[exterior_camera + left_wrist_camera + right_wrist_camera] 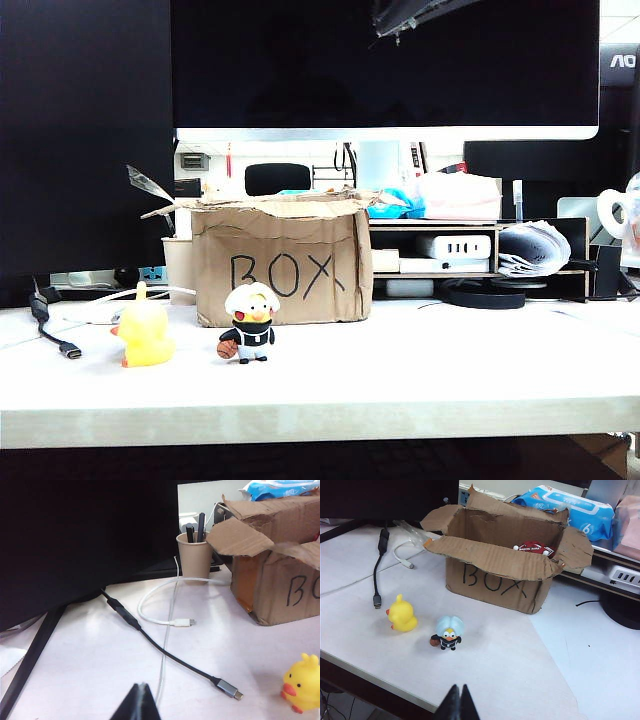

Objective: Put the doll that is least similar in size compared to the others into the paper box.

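The paper box stands at the back of the white table, "BOX" written on its front and its ragged flaps spread open. Something red and white lies inside it; I cannot tell what. In front of the box stand a yellow duck doll and a white-capped doll in a black shirt. My right gripper hangs shut and empty above the table's front edge, facing both dolls. My left gripper is shut and empty over the table left of the box.
A black USB cable and a white cable trail across the left of the table. A paper cup with pens stands beside the box. Behind are a large dark monitor, a shelf and a blue wipes pack.
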